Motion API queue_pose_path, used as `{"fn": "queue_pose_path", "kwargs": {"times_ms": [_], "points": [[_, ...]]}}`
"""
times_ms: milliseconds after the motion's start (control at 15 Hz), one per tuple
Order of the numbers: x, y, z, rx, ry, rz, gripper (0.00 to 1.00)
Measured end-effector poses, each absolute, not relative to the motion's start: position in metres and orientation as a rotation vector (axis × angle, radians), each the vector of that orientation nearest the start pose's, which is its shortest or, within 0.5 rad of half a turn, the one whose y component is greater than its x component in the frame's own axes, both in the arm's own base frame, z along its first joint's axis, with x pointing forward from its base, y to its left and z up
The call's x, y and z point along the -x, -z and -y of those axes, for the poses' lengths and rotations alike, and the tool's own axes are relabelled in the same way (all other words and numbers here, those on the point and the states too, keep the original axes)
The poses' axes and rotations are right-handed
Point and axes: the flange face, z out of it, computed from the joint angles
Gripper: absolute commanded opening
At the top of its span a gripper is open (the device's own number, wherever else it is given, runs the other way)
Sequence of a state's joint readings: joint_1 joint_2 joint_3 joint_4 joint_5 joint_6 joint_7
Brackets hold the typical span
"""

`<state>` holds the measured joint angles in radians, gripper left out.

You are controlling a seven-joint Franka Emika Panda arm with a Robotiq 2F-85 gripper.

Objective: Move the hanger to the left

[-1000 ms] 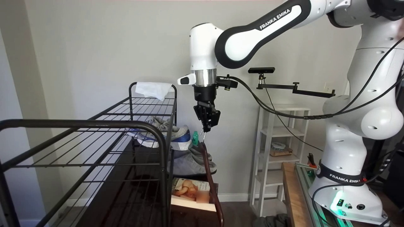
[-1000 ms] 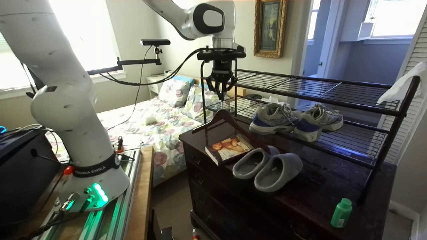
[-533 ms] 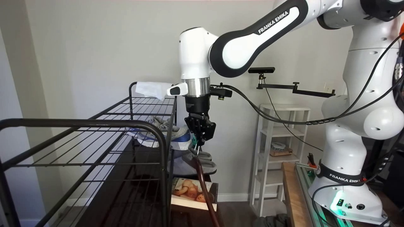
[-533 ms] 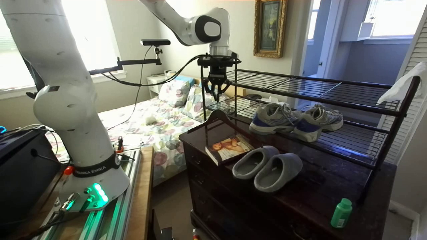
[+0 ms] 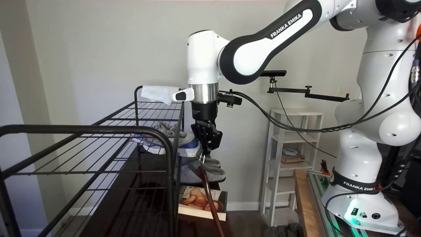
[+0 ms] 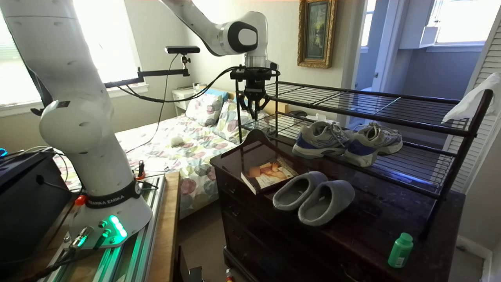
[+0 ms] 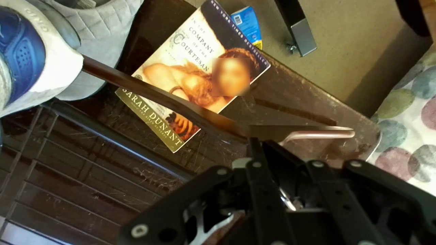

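The hanger (image 5: pixel 210 201) is a brown wooden bar with a thin metal hook. It hangs steeply slanted beneath my gripper (image 5: pixel 204 154) in an exterior view. In an exterior view its arched top (image 6: pixel 256 135) shows dark just below the gripper (image 6: pixel 255 116). In the wrist view one arm of the hanger (image 7: pixel 160 97) runs to the upper left over the book, and the other points right. My gripper (image 7: pixel 264 143) is shut on the metal hook, part of which shows between the fingers (image 7: pixel 256 177). The hanger's lower end is cut off in an exterior view.
A black wire rack (image 5: pixel 82 129) stands beside the gripper, with grey-blue sneakers (image 6: pixel 323 141) on a shelf and a white cloth (image 6: pixel 475 98) on its end. Below are a dark dresser (image 6: pixel 372 219), a book (image 6: pixel 266 180), grey slippers (image 6: pixel 328 203) and a green bottle (image 6: pixel 401 250).
My gripper and the hanger have moved towards the rack and downward, mostly in the first half second and only slightly since. The grip on the hook has stayed.
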<state>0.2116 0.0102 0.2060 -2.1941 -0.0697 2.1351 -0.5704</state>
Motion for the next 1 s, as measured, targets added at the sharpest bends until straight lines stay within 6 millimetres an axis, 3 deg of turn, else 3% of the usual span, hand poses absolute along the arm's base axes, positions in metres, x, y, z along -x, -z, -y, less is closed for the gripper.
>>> {"fn": "queue_pose_path", "kwargs": {"times_ms": [267, 533, 733, 1000], "points": [[-0.473, -0.385, -0.256, 2.895, 0.096, 1.376, 0.02], [-0.456, -0.394, -0.294, 2.956, 0.165, 1.316, 0.02], [-0.449, -0.409, -0.303, 2.968, 0.135, 1.335, 0.02], [-0.443, -0.445, -0.305, 2.987, 0.129, 1.349, 0.02]]}}
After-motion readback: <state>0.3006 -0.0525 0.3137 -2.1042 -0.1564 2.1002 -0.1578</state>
